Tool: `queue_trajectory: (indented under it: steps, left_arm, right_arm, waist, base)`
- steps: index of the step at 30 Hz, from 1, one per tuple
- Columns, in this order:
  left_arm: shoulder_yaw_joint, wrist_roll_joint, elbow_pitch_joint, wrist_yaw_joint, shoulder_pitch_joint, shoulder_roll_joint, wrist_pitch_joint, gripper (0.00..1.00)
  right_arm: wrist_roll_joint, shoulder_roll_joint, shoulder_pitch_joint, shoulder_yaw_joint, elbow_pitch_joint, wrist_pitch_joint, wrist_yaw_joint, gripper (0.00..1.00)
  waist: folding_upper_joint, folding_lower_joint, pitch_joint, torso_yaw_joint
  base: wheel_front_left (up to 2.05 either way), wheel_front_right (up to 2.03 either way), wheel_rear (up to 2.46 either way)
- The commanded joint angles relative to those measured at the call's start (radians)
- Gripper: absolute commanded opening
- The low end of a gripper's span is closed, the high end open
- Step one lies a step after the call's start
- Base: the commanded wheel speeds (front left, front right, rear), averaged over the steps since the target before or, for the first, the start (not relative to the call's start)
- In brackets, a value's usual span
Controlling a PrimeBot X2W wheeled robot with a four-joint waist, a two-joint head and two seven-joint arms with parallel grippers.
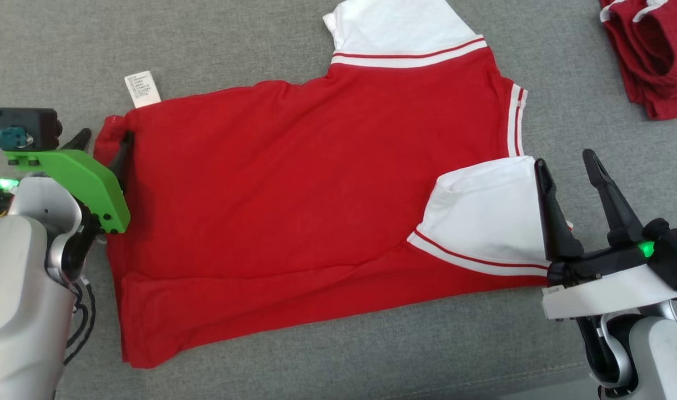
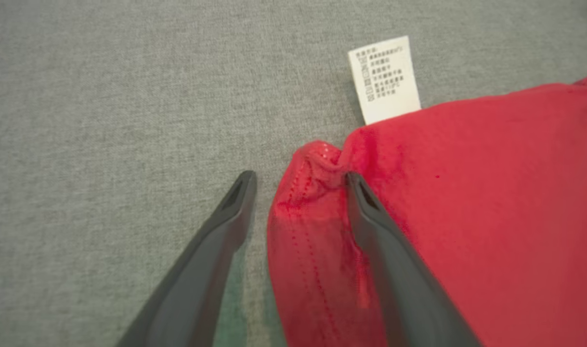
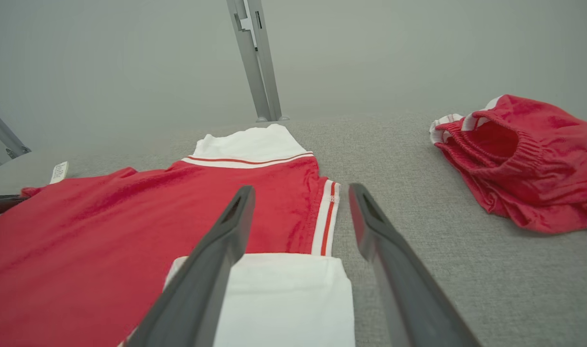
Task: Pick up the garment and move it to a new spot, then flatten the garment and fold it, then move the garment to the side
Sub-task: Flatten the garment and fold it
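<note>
The garment [image 1: 316,183] is a red shirt with white, red-striped sleeves, lying spread out on the grey cloth surface [image 1: 216,50]. Its near sleeve [image 1: 482,216] is folded in over the red body. My left gripper [image 1: 102,144] stands open at the shirt's left edge. In the left wrist view the bunched hem corner [image 2: 312,193] lies between the spread fingers of that gripper [image 2: 300,178], one finger on grey cloth and the other on the red fabric. My right gripper [image 1: 566,161] is open over the outer edge of the folded sleeve [image 3: 283,299], its fingers [image 3: 216,255] apart and empty.
A white care label [image 1: 144,89] sticks out from the shirt's far left edge. A crumpled pair of red shorts [image 1: 649,55] lies at the far right. A grey metal post [image 3: 257,58] rises behind the surface. The surface's front edge runs along the lower right.
</note>
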Motion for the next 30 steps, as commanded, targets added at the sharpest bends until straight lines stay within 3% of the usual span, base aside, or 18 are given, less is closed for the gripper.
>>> queue_trajectory:
  steps: [1,2,10,16,30]
  left_arm:
    - [-0.007,-0.011,0.035,-0.008,-0.021,0.001,-0.002,0.11]
    - [-0.012,-0.014,0.054,-0.012,-0.025,-0.002,-0.003,0.0]
    - [-0.055,-0.022,0.122,-0.023,-0.072,-0.011,-0.045,0.0]
    - [-0.086,-0.01,0.104,-0.027,-0.118,-0.044,-0.097,0.0]
    - [-0.197,-0.009,0.073,-0.03,-0.239,-0.154,-0.187,0.0]
  right_arm:
    - [0.012,-0.008,-0.024,-0.006,0.014,-0.007,-0.001,1.0]
    - [0.018,-0.01,-0.029,-0.009,0.026,-0.003,-0.001,1.0]
    - [0.075,-0.097,-0.179,-0.051,0.15,0.011,-0.001,1.0]
    - [0.147,-0.186,-0.371,-0.039,0.301,0.043,-0.001,1.0]
    - [0.27,-0.32,-0.856,0.184,0.648,0.185,-0.001,1.0]
  waist:
    - [0.0,0.0,0.017,-0.014]
    - [0.0,0.0,0.019,-0.015]
    - [0.0,0.0,0.033,0.007]
    - [0.0,0.0,0.075,0.076]
    - [0.0,0.0,0.207,0.28]
  base:
    - [0.0,0.0,0.0]
    - [0.0,0.0,0.0]
    - [0.0,0.0,0.0]
    - [0.0,0.0,0.0]
    - [0.0,0.0,0.0]
